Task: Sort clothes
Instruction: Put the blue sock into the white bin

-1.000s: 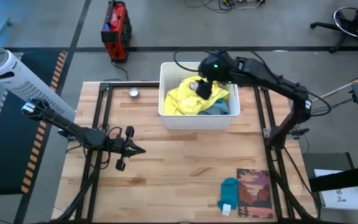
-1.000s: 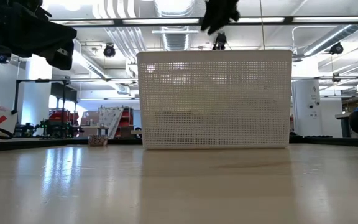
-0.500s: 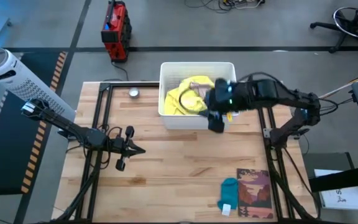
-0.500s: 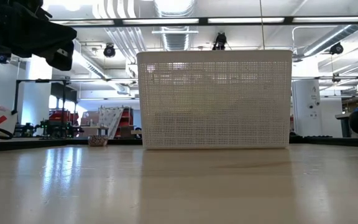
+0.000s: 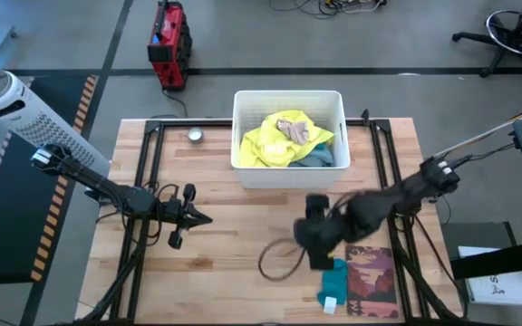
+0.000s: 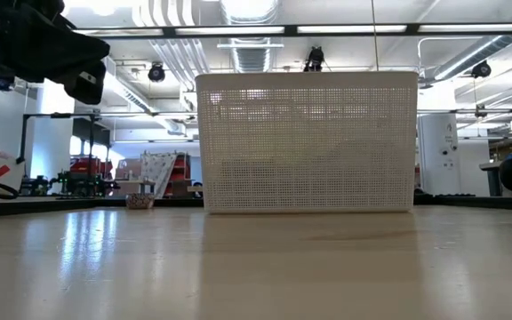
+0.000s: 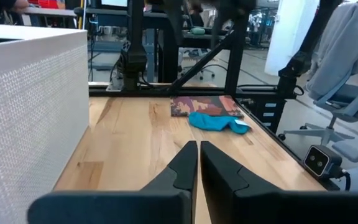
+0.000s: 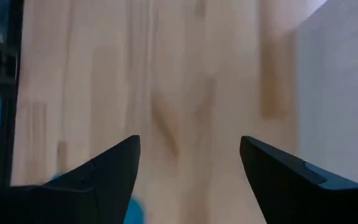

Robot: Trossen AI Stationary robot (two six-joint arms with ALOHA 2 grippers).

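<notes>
A white perforated basket (image 5: pixel 288 167) stands at the table's far middle and holds the clothes: a neon yellow piece (image 5: pixel 265 145), a grey-blue piece (image 5: pixel 320 157) and a small beige piece (image 5: pixel 294 129) on top. A teal sock (image 5: pixel 332 276) lies on the table near the front, beside the mat; it also shows in the left wrist view (image 7: pixel 216 122). My right gripper (image 5: pixel 318 246) is open and empty above the table, just beyond the sock; its fingers stand wide apart (image 8: pixel 189 140). My left gripper (image 5: pixel 205 218) waits shut and empty at the table's left (image 7: pixel 198 149).
A reddish-brown printed mat (image 5: pixel 371 281) lies at the front right. A small round metal thing (image 5: pixel 195 136) sits just left of the basket. In the low view the basket (image 6: pixel 305 142) fills the middle. Bare wood lies between the two grippers.
My right gripper has come down from above the basket and swung fast toward the table's near edge, to a spot above the table by the teal sock. The clothes in the basket lie uncovered, with the beige piece on top. My left arm has kept still.
</notes>
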